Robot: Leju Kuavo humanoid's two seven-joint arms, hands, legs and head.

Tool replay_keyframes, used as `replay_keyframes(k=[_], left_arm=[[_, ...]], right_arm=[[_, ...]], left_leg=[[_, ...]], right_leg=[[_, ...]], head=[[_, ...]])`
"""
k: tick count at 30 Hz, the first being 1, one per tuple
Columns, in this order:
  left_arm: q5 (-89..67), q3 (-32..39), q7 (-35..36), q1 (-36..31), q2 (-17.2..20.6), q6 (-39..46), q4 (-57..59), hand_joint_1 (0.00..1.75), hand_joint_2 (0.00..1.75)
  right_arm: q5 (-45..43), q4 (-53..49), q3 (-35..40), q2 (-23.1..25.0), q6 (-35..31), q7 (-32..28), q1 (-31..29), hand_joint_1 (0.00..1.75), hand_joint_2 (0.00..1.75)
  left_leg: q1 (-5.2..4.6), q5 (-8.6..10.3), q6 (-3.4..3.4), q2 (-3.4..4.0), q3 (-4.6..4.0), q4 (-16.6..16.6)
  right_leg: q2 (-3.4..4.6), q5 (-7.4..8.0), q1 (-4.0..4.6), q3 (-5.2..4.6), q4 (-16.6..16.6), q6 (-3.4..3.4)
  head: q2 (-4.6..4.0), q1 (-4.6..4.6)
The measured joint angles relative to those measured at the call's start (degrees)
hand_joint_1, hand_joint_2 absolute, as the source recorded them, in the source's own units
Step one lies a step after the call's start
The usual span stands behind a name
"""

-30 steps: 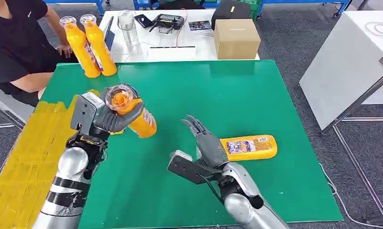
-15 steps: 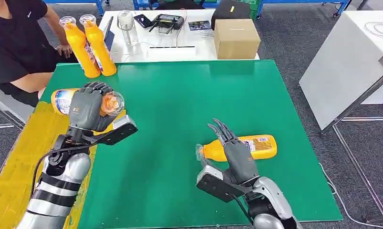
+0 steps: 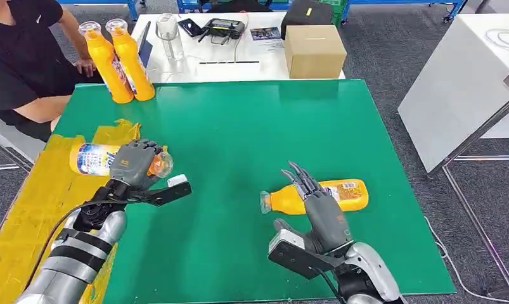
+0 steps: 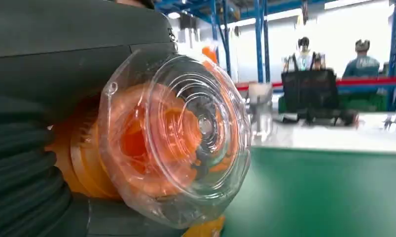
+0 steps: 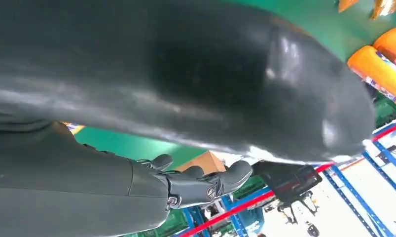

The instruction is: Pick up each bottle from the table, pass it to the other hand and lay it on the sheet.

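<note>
An orange bottle (image 3: 92, 158) with a clear cap is held on its side above the yellow sheet (image 3: 39, 209). My left hand (image 3: 134, 164) grips it around the neck. The left wrist view shows that clear cap (image 4: 178, 138) close up, with my dark fingers (image 4: 33, 163) wrapped behind it. A second orange bottle (image 3: 350, 193) lies on the green mat (image 3: 251, 120), cap pointing left. My right hand (image 3: 321, 212) is over its middle with fingers straight and apart, holding nothing. Contact with the bottle cannot be judged. Two more bottles (image 3: 118, 60) stand upright at the mat's far left corner.
A person in black sits at the far left, one hand (image 3: 85, 65) beside the upright bottles. Behind the mat, a white table carries a cardboard box (image 3: 314, 50), a clear cup (image 3: 168, 28) and a controller. Another white table (image 3: 467, 82) stands to the right.
My left hand swung the bottle left and down toward the yellow sheet. My right hand moved right and is now over the lying bottle.
</note>
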Motion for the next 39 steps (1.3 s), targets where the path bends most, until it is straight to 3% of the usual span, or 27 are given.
replay_keyframes(k=[27, 28, 29, 30, 31, 39], left_arm=[[4.9, -3.4, -1.4, -7.3, 2.8, -11.5, 15.4, 1.75, 1.75], [5.4, -3.6, -1.6, -7.5, 2.9, -12.0, 15.7, 1.61, 1.75], [5.9, -3.7, -1.9, -7.7, 3.1, -12.7, 15.9, 0.0, 1.75], [6.2, -3.9, -2.1, -8.0, 3.3, -13.5, 16.2, 0.0, 1.75], [6.8, -4.2, -2.4, -8.2, 3.5, -14.2, 16.5, 0.0, 0.0], [13.0, -5.4, -5.9, -9.3, 6.1, -22.5, 19.0, 0.0, 0.0]], right_arm=[[-2.0, 0.3, 0.0, -0.7, 1.2, -0.3, -1.6, 0.0, 0.0], [-2.1, 0.4, 0.0, -0.6, 1.4, -0.3, -1.8, 0.0, 0.0], [-2.3, 0.5, 0.0, -0.6, 1.7, -0.5, -2.1, 0.0, 0.0], [-2.4, 0.6, 0.1, -0.6, 1.8, -0.5, -2.5, 0.0, 0.0], [-2.7, 0.8, 0.2, -0.6, 2.0, -0.7, -3.0, 0.0, 0.0], [-4.3, 3.2, 0.7, 0.0, 3.6, -1.6, -7.0, 0.0, 0.0]], left_leg=[[0.0, 0.01, 0.0, -0.01, 0.0, 0.0], [0.0, 0.01, 0.0, -0.01, 0.0, 0.0], [0.0, 0.01, 0.0, -0.01, 0.0, 0.0], [0.0, 0.01, 0.0, 0.0, 0.0, 0.0], [0.0, 0.01, 0.0, 0.0, 0.0, 0.0], [0.02, 0.02, -0.01, 0.0, 0.0, 0.0]], right_leg=[[-0.01, 0.0, 0.01, 0.05, 0.0, 0.0], [-0.01, 0.0, 0.01, 0.05, 0.0, 0.0], [0.0, 0.0, 0.01, 0.04, 0.0, 0.0], [0.0, 0.0, 0.01, 0.04, 0.0, 0.0], [0.0, 0.0, 0.01, 0.04, 0.0, 0.0], [-0.02, 0.0, 0.04, 0.04, 0.0, 0.0]], head=[[0.0, 0.0], [0.0, 0.0], [0.0, 0.0], [0.0, 0.0], [0.0, 0.0], [0.0, 0.0]])
